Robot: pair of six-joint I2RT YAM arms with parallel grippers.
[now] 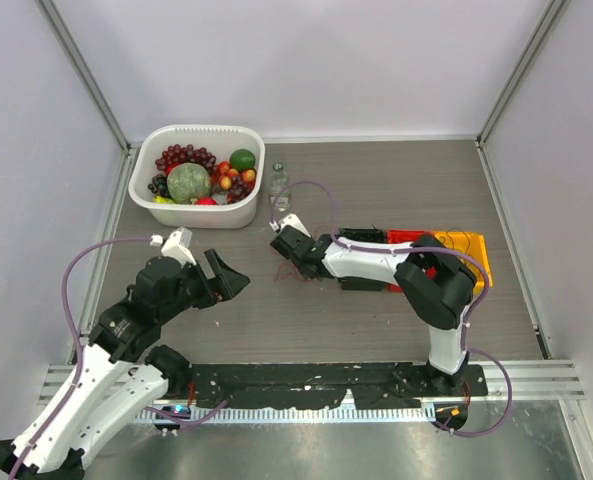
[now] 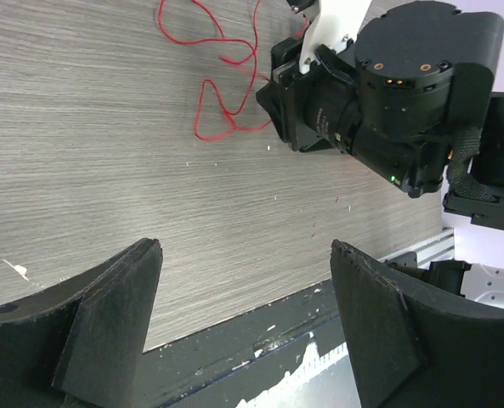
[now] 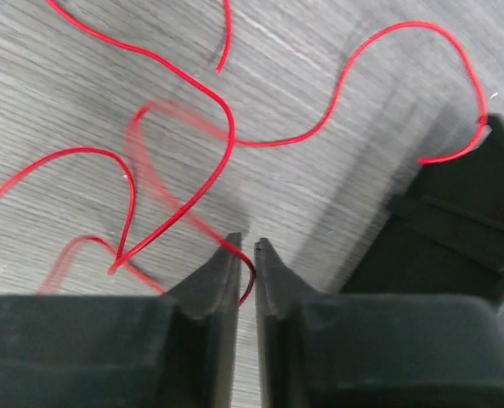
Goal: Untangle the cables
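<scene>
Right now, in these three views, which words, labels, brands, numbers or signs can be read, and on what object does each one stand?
No text can be read in any view.
Any print on the small bottle beside the white basin is too small to read.
The cables and the orange bin show no print.

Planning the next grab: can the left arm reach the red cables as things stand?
Probably yes. The left gripper is open with only table between it and the red cables; the right gripper, shut on a strand, crowds that side.
</scene>
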